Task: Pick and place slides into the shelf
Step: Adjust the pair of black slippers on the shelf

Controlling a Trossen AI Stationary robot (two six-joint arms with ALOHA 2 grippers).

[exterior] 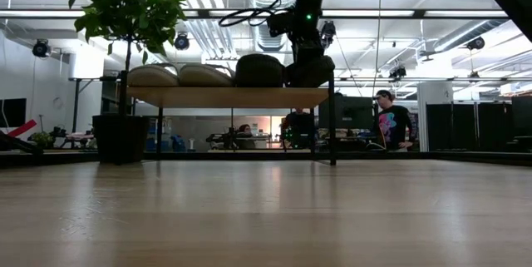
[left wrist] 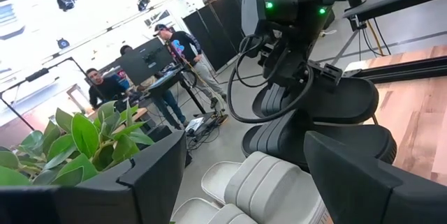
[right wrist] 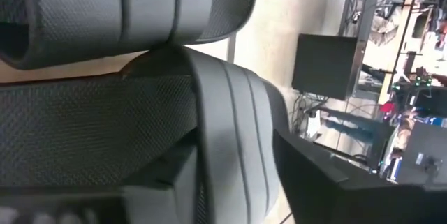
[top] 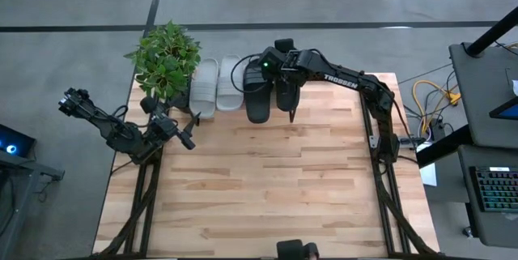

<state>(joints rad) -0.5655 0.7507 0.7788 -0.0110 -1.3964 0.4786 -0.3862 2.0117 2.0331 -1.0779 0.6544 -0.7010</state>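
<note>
Black slide (top: 286,91) on shelf (exterior: 229,96), right tool (top: 290,104) astride its strap, grip uncertain; left tool (top: 188,127) wide.

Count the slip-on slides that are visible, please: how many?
4, side by side on the low wooden shelf: two light grey slides next to the potted plant, then two black slides, the outer one under the right gripper. None seems hidden.

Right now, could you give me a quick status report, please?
Right hand over last black slide on shelf. Left hand open, idle by plant. All four slides up.
</note>
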